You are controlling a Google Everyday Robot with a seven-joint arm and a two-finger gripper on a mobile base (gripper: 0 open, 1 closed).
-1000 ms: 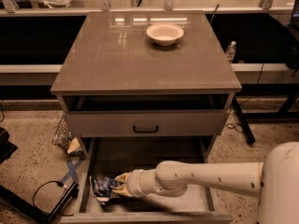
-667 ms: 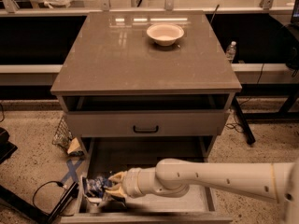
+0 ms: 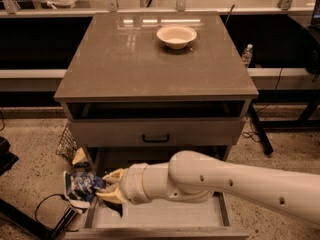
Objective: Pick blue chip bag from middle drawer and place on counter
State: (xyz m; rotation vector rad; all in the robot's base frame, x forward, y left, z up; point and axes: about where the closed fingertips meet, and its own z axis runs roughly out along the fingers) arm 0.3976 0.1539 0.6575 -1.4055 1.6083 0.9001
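The blue chip bag [image 3: 80, 186], shiny dark blue with white patches, is held by my gripper [image 3: 102, 186] at the lower left. It hangs outside the left wall of the open middle drawer [image 3: 165, 219], over the floor. My white arm reaches leftward across the drawer's grey floor. The gripper's tan fingers [image 3: 114, 176] are closed on the bag's right edge. The glossy grey-brown counter [image 3: 125, 59] lies above and behind, with nothing of the bag on it.
A pale round bowl [image 3: 176, 35] sits on the counter toward the back. A closed drawer front with a black bar handle [image 3: 156, 138] lies above the open drawer. Cables and a black stand [image 3: 30, 219] lie on the floor at left.
My gripper has carried the blue chip bag leftward and upward, from inside the drawer's left end to past its left wall.
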